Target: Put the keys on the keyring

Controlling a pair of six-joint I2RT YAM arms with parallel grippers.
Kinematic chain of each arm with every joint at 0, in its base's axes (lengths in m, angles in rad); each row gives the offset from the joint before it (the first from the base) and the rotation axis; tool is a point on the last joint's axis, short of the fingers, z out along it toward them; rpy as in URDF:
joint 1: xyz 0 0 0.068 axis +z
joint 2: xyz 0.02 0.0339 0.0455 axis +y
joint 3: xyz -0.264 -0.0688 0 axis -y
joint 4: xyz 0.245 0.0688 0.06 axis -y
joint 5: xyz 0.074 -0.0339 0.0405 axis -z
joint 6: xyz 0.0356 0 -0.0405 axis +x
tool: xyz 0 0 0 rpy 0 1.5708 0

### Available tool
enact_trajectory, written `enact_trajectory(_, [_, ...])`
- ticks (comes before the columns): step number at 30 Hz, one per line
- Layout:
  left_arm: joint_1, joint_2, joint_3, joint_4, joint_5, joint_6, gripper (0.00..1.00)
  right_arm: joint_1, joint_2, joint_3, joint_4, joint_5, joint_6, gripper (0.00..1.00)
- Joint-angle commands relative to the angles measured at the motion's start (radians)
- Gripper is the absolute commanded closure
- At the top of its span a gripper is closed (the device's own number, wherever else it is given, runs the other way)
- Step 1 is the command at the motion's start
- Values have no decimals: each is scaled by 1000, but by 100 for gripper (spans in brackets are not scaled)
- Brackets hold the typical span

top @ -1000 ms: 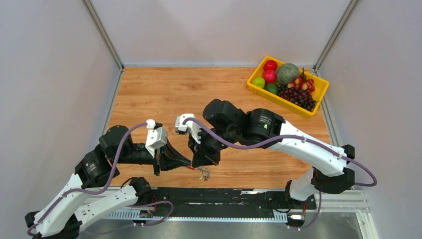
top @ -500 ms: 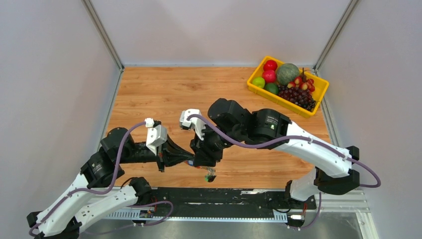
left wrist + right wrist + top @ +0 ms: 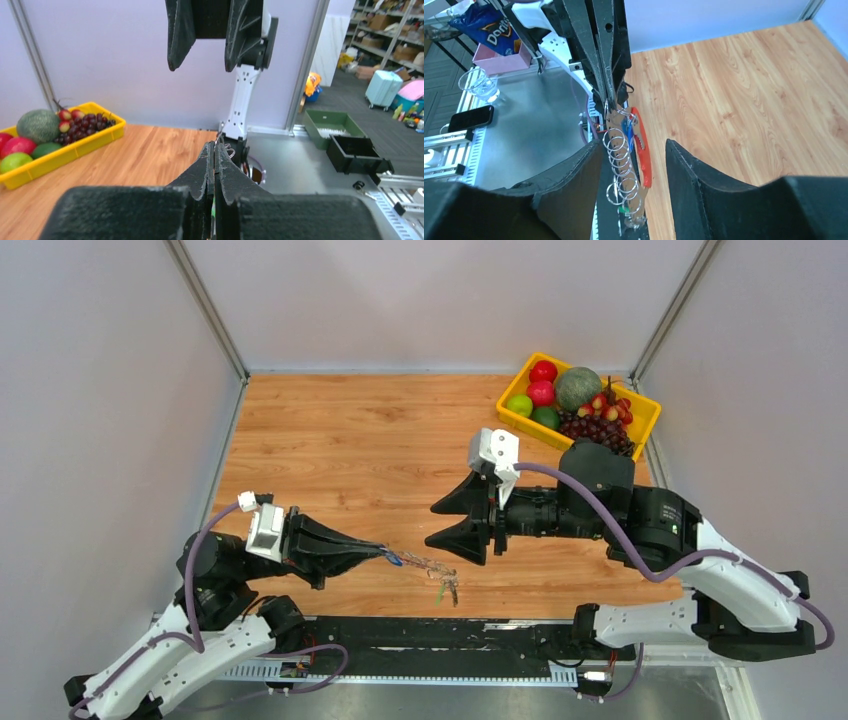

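My left gripper [image 3: 384,554] is shut on one end of the keyring [image 3: 418,565], which hangs down to the right above the table's near edge. In the right wrist view the keyring [image 3: 643,155] is a tan strip with a red curved part and a row of wire rings [image 3: 620,159]. A blue key head [image 3: 627,131] sits by the left fingers [image 3: 604,55], and a green key [image 3: 623,209] hangs at the free end [image 3: 441,592]. My right gripper [image 3: 432,525] stands open, its tips apart from the keyring [image 3: 633,145]. From the left wrist, the open right gripper faces it [image 3: 210,35].
A yellow tray [image 3: 513,422] of fruit and grapes stands at the back right of the wooden table [image 3: 320,440], and shows at the left of the left wrist view [image 3: 65,152]. A black rail [image 3: 450,633] runs along the near edge. Grey walls close in both sides.
My right gripper has opened and drawn back to the right, off the keyring. My left arm has turned and risen a little, still holding the keyring, which now points right.
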Motion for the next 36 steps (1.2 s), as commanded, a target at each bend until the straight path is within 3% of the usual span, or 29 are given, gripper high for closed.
enact_trajectory(1, [-1,-16,-55,307,-40,-106,100,1,-10,-82,135,8,-31,47])
enact_trajectory(7, [-2,-22,-75,339,-120,-105,100,1,-21,-135,152,-34,-76,48])
enact_trajectory(12, [-2,7,-8,172,-246,-56,100,1,3,-166,157,-32,-82,48])
enact_trajectory(20, [-1,86,62,133,-176,-72,100,1,51,-192,192,-31,-111,51])
enact_trajectory(23, [-2,84,70,137,-158,-75,100,2,54,-210,216,-25,-129,61])
enact_trajectory(27, [-2,79,78,109,-155,-70,100,11,60,-216,232,-26,-140,96])
enact_trajectory(28, [-2,74,78,106,-165,-69,100,16,63,-218,236,-12,-141,100])
enact_trajectory(31, [0,63,79,102,-203,-71,100,45,64,-227,246,82,-137,100])
enact_trajectory(36, [-1,56,77,85,-305,-80,100,157,115,-204,249,385,-112,100])
